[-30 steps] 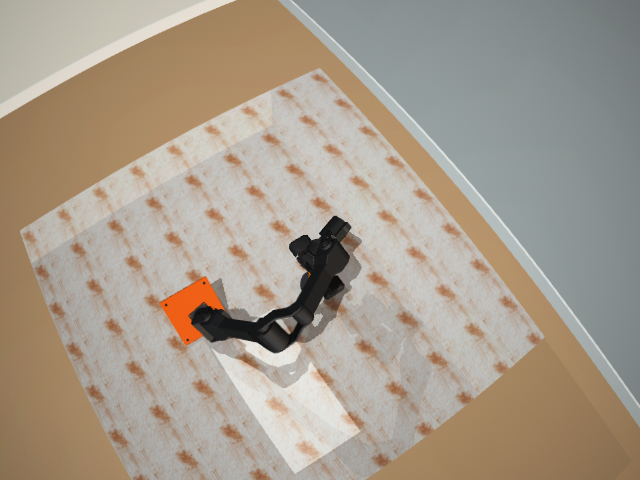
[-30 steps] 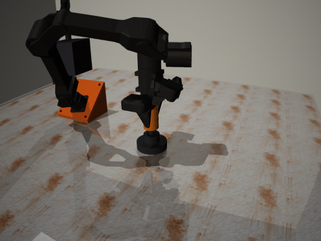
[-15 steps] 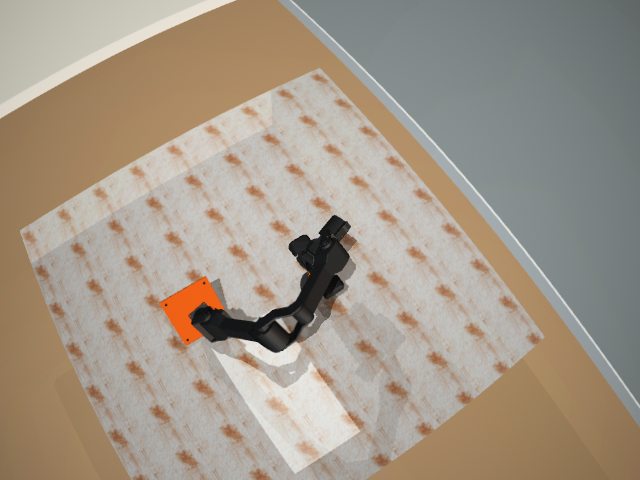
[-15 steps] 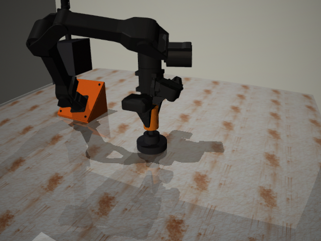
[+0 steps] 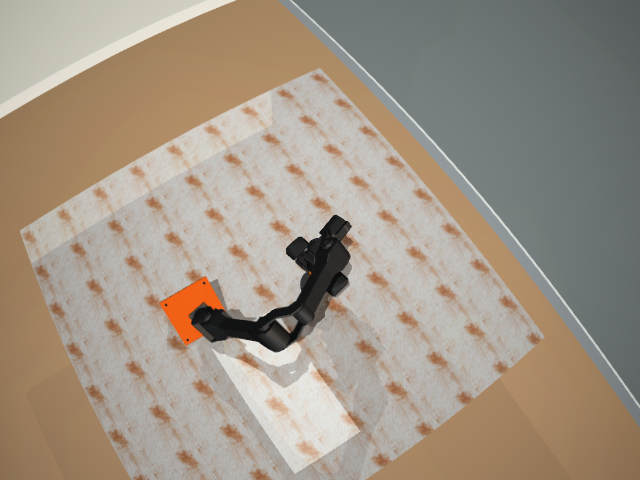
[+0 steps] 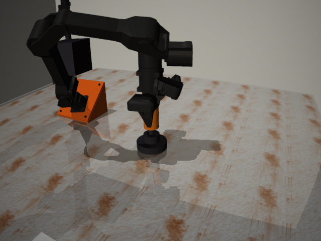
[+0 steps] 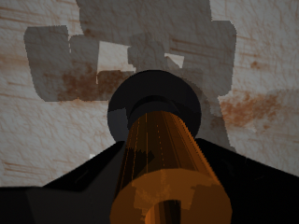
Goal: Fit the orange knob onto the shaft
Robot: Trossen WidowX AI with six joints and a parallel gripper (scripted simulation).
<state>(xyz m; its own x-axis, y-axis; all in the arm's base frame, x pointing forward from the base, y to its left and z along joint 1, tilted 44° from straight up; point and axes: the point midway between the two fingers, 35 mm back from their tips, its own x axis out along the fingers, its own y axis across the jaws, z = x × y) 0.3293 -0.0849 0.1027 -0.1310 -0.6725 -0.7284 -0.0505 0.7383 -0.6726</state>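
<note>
My gripper [image 6: 149, 116] is shut on the orange knob [image 6: 153, 119] [image 7: 161, 154] and holds it upright. The knob's lower end sits at the top of the dark D-shaped shaft [image 6: 150, 133], straight above the round black pedestal [image 6: 151, 145] [image 7: 121, 117]. A short stretch of shaft shows between the knob and the pedestal, so the knob stands above the pedestal's top. In the wrist view the knob hides the shaft and the pedestal's rim shows around its far end. In the overhead view the arm [image 5: 320, 268] hides the knob and pedestal.
The arm's orange base block [image 6: 94, 99] [image 5: 180, 310] stands at the back left of the patterned table [image 6: 233, 155] [image 5: 413, 232]. The arm's shadow lies around the pedestal.
</note>
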